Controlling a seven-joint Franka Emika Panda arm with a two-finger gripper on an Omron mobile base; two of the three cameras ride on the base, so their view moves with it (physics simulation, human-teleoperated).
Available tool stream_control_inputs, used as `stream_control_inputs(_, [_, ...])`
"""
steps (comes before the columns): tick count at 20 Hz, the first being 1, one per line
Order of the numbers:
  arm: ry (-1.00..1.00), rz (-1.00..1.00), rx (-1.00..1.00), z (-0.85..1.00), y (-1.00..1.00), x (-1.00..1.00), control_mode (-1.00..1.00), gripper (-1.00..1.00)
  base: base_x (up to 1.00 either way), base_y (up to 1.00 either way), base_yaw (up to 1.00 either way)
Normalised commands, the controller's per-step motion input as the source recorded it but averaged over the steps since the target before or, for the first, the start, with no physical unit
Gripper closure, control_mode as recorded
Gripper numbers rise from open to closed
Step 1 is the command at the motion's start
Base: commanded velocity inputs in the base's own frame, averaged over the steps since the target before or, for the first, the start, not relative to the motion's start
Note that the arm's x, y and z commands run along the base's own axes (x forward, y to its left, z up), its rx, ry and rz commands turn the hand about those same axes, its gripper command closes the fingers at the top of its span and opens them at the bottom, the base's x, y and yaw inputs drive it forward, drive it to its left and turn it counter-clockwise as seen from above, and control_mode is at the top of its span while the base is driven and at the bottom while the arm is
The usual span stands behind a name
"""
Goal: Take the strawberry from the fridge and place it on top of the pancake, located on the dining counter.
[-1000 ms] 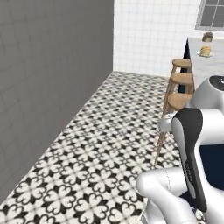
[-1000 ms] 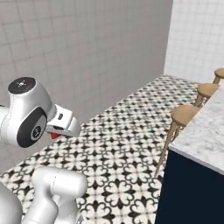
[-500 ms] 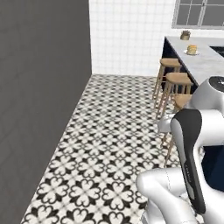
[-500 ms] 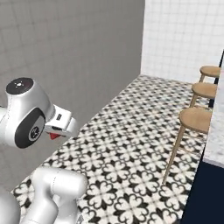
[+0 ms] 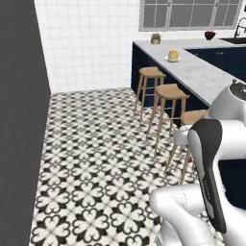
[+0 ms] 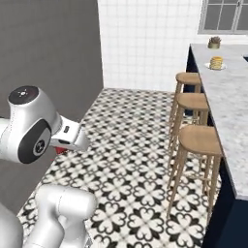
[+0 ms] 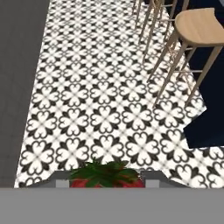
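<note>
The strawberry (image 7: 105, 176), red with green leaves, sits between my gripper's (image 7: 107, 183) two tips in the hand view, and the gripper is shut on it. In the right base view the berry (image 6: 59, 150) peeks out red under the hand, held above the patterned floor. The pancake (image 5: 173, 55) (image 6: 216, 62) rests on its white plate far along the dining counter (image 5: 204, 79) (image 6: 227, 101), well away from the gripper. The fridge is out of view.
Three round wooden stools (image 5: 171, 92) (image 6: 201, 138) line the counter's navy base. A small potted plant (image 5: 155, 38) and a dark red bowl (image 5: 210, 34) stand at the back. A tall plain grey surface (image 5: 19, 120) bounds the left. The tiled floor (image 5: 96, 158) is open.
The whole picture has swung as the base turned; the counter, stools and pancake have come further into view. The gripper still holds the strawberry in the same pose.
</note>
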Motion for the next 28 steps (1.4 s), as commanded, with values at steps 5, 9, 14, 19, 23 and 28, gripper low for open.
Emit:
stream_control_inputs(5, [0.00,0.00,0.00,0.00,0.00,0.00,1.00,1.00,1.00,0.80,-0.55])
stream_control_inputs(9, [0.00,0.00,0.00,0.00,0.00,0.00,1.00,1.00,1.00,0.69,-0.52])
stream_control_inputs(14, [0.00,0.00,0.00,0.00,0.00,0.00,1.00,1.00,1.00,0.68,-0.54])
stream_control_inputs(19, [0.00,0.00,0.00,0.00,0.00,0.00,1.00,1.00,1.00,0.75,-0.60])
stream_control_inputs(23, [0.00,0.00,0.00,0.00,0.00,0.00,1.00,1.00,0.95,0.79,-0.65])
stream_control_inputs(28, [0.00,0.00,0.00,0.00,0.00,0.00,1.00,1.00,0.83,0.88,-0.62])
